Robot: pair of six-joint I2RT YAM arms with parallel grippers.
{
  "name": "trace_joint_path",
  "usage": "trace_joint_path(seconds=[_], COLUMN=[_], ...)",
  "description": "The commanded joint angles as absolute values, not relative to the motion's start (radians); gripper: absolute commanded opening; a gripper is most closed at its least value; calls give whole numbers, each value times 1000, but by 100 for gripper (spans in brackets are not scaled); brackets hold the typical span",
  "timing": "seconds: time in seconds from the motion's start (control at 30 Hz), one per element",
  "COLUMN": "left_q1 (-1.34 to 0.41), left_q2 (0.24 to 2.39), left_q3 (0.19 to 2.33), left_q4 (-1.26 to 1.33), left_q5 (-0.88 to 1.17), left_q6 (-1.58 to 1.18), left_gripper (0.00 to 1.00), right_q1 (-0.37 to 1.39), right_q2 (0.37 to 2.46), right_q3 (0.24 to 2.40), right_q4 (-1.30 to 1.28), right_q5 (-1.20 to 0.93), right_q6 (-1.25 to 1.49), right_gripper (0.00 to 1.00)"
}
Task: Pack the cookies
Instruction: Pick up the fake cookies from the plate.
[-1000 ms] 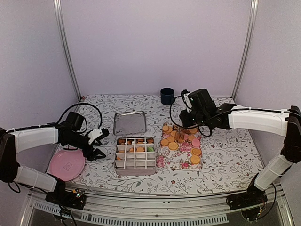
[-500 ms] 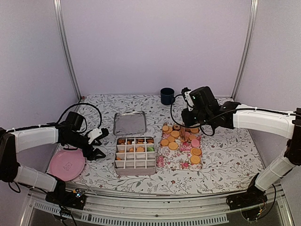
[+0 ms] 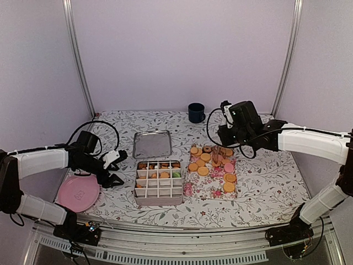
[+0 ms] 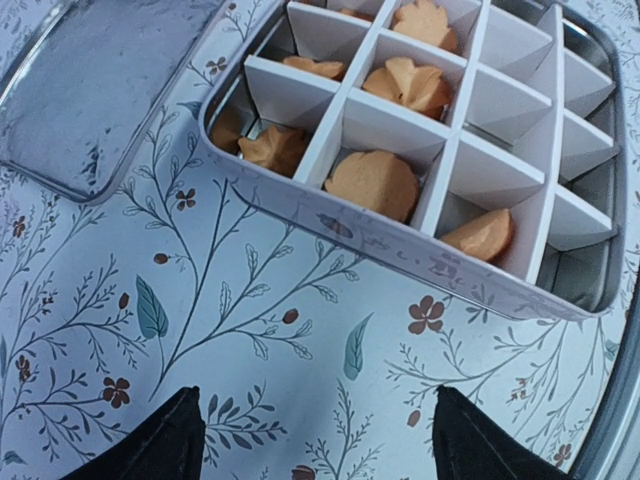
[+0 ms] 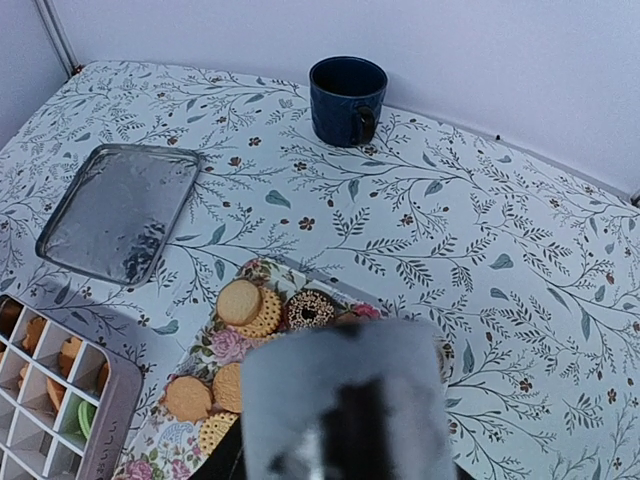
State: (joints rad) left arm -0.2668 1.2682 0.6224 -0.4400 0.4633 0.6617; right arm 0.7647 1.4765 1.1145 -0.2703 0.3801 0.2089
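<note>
My left gripper (image 4: 320, 447) stands wide open. Both dark fingertips sit low over the flowered cloth (image 4: 200, 300) with nothing between them, near the wall of the divided tin (image 4: 400, 245). Its wrist camera lets me make out shaped orange cookies (image 4: 372, 183) lying in several of the tin's cells, which the top view gives only as specks.

The right gripper (image 3: 224, 143) hangs over the far end of the floral tray (image 3: 194, 189), where most of the cookies lie loose. The top view hides its jaws behind the wrist, and its own camera shows only a blurred pale block. The jaws are partly open, but I cannot tell whether they hold anything.

That camera does pick out a dark ringed cookie (image 5: 312, 310), the tin's lid (image 5: 120, 212) and the blue mug (image 5: 347, 100). Only the top view shows the pink plate (image 3: 79, 193) at the table's left edge.
</note>
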Motion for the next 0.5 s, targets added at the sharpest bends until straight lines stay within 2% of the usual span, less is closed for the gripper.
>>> trace_joint_path(seconds=[0.0, 0.47], left_q1=[-255, -255], left_q2=[1258, 1261], left_q3=[642, 652], left_q4=[-449, -454], left_q5=[476, 469], left_q6=[661, 666], left_gripper=[79, 79], right_q1=[748, 746], right_q2=[1480, 1526], right_q3=[1098, 1070], right_q4=[-200, -163], right_q5=[367, 319], right_q6=[224, 241], right_gripper=[39, 37])
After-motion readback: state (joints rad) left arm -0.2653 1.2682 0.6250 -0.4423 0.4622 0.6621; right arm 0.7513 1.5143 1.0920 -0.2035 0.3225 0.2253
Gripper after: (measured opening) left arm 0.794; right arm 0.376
